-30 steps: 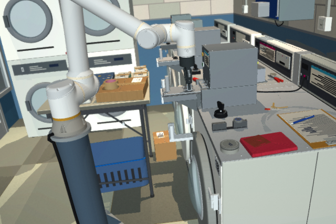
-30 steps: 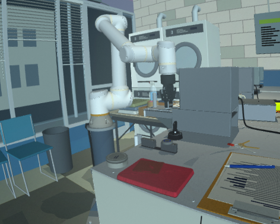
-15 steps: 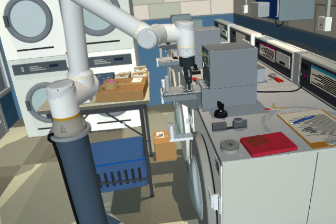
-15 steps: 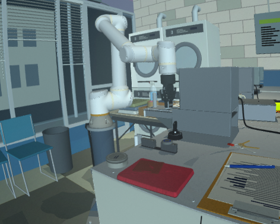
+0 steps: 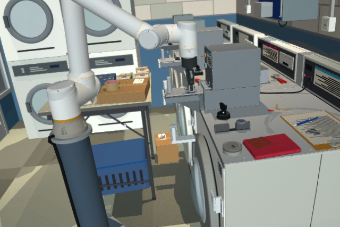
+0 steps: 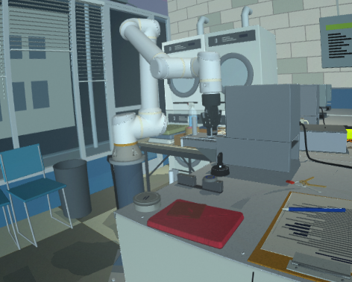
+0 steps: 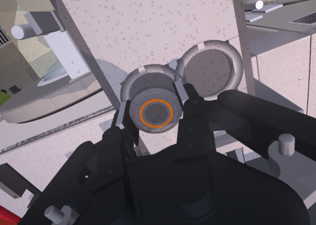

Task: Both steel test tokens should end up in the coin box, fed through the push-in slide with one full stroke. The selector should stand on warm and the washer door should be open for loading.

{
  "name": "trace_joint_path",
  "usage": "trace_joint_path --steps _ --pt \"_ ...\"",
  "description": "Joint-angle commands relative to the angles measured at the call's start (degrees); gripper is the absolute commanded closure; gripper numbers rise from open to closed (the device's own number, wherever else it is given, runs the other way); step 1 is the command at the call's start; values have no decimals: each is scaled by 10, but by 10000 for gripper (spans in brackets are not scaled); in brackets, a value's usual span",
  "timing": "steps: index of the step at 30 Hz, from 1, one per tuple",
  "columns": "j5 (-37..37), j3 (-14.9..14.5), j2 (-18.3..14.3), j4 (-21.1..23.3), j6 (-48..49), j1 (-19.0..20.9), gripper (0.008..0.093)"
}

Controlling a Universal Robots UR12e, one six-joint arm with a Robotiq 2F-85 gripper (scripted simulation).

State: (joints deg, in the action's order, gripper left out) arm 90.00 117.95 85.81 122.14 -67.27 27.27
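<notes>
A steel test token (image 7: pixel 155 111) with an orange ring on its face sits in my closed gripper (image 7: pixel 153 102), held just over the nearer round pocket (image 7: pixel 145 77) of the push-in slide. The second round pocket (image 7: pixel 209 68) beside it is empty. In the side cameras my gripper (image 5: pixel 190 88) points straight down onto the slide tray (image 5: pixel 182 94), which sticks out from the grey coin box (image 5: pixel 232 74). The black selector knob (image 5: pixel 223 110) stands on the washer top in front of the box. The round washer door (image 5: pixel 199 175) lies below on the machine's front. The other token is not in sight.
Behind the coin box runs a row of machines along the wall. A folding table (image 5: pixel 109 103) with a wooden tray (image 5: pixel 123 90) stands to the left, a blue basket (image 5: pixel 120 164) under it. A red pad (image 5: pixel 270 145) and a clipboard (image 5: pixel 315 128) lie on the washer top.
</notes>
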Motion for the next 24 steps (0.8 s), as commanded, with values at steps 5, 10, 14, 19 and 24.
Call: trace_joint_path --steps 5,10,14,19,24 --pt "0 -1 0 0 0 0 479" --pt "0 -1 0 0 0 0 434" --pt "0 -1 0 0 0 0 434" --pt "0 -1 1 -2 0 0 434" --pt "0 -12 10 -20 0 0 434"
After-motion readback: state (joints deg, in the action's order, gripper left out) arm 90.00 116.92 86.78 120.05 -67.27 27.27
